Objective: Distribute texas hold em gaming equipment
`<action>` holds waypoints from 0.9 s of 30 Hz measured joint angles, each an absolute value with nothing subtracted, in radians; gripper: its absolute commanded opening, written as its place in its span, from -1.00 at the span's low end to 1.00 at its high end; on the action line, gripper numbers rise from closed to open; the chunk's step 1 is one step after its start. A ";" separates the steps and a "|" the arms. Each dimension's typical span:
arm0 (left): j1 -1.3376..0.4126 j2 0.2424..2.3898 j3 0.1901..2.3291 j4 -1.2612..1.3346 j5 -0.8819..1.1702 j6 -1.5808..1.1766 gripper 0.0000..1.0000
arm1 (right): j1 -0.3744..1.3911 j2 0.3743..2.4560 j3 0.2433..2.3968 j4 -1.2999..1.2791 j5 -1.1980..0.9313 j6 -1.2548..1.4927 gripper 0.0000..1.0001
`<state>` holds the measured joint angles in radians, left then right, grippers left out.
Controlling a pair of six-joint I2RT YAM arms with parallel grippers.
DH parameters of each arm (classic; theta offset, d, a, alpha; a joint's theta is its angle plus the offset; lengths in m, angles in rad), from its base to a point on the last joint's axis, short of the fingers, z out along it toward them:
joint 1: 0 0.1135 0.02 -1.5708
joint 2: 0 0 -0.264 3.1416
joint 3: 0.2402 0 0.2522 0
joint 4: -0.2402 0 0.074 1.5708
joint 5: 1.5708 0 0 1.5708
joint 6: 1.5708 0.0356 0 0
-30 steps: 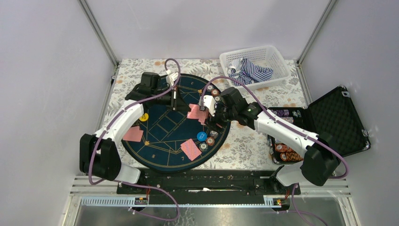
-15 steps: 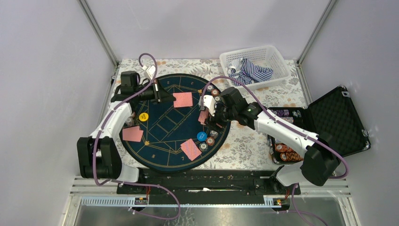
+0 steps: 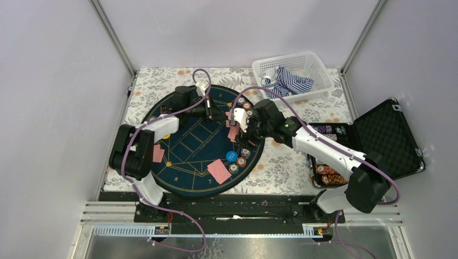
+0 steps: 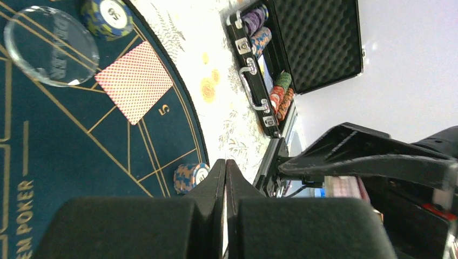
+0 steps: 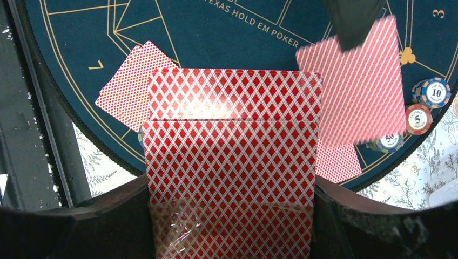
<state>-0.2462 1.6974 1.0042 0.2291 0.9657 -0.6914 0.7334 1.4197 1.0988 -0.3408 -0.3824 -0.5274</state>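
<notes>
As the left gripper (image 4: 226, 172), pinching one pink-backed playing card (image 5: 356, 91), swings from the far-left side of the round navy gold-lined mat (image 3: 186, 156) to the small round chip stacks (image 3: 243, 103) beside the right gripper (image 3: 237, 128), which clutches the red-backed deck (image 5: 232, 162), that seat looks next for dealing.

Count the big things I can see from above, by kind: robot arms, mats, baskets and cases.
Robot arms: 2, the left arm and the right arm
Round mat: 1
White basket: 1
Black case: 1
Total: 5
</notes>
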 measured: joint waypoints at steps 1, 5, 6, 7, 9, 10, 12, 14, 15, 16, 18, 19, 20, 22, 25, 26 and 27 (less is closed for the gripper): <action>-0.262 1.715 1.004 0.256 0.961 -0.708 -1.00 | 0.732 1.420 1.102 -0.344 -0.382 -0.528 -1.00; -0.314 1.806 1.008 0.354 0.946 -0.769 -1.00 | 0.722 1.420 1.118 -0.361 -0.377 -0.534 -1.00; -0.323 1.833 1.011 0.369 0.938 -0.782 -1.00 | 0.719 1.420 1.123 -0.366 -0.376 -0.535 -1.00; -0.329 1.854 1.015 0.377 0.931 -0.790 -1.00 | 0.715 1.420 1.127 -0.371 -0.375 -0.537 -1.00; -0.343 1.897 1.029 0.399 0.916 -0.808 -1.00 | 0.709 1.419 1.131 -0.376 -0.374 -0.538 -1.00; -0.349 1.916 1.040 0.408 0.908 -0.814 -1.00 | 0.707 1.418 1.131 -0.376 -0.374 -0.538 -1.00; -0.360 1.955 1.061 0.422 0.896 -0.826 -1.00 | 0.704 1.418 1.131 -0.376 -0.374 -0.538 -1.00; -0.370 1.987 1.086 0.429 0.881 -0.835 -1.00 | 0.704 1.418 1.131 -0.376 -0.374 -0.538 -1.00; -0.374 1.998 1.094 0.430 0.876 -0.837 -1.00 | 0.704 1.418 1.131 -0.376 -0.374 -0.538 -1.00; -0.378 2.009 1.103 0.436 0.871 -0.839 -1.00 | 0.704 1.418 1.131 -0.376 -0.374 -0.538 -1.00; -0.386 2.027 1.120 0.440 0.859 -0.840 -1.00 | 0.704 1.418 1.131 -0.376 -0.374 -0.538 -1.00; -0.388 2.033 1.128 0.440 0.855 -0.839 -1.00 | 0.704 1.418 1.131 -0.376 -0.374 -0.538 -1.00; -0.390 2.039 1.135 0.440 0.850 -0.839 -1.00 | 0.704 1.418 1.131 -0.376 -0.374 -0.538 -1.00; -0.395 2.052 1.151 0.439 0.838 -0.839 -1.00 | 0.704 1.418 1.131 -0.376 -0.374 -0.538 -1.00; -0.401 2.073 1.172 0.437 0.823 -0.838 -1.00 | 0.704 1.418 1.131 -0.376 -0.374 -0.538 -1.00; -0.402 2.082 1.180 0.434 0.819 -0.838 -1.00 | 0.704 1.418 1.131 -0.376 -0.374 -0.538 -1.00; -0.405 2.093 1.188 0.433 0.813 -0.836 -1.00 | 0.704 1.418 1.131 -0.376 -0.374 -0.538 -1.00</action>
<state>-0.4049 2.0926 1.1877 0.4328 0.8131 -0.8364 0.7036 1.4181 1.1313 -0.3756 -0.3740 -0.5377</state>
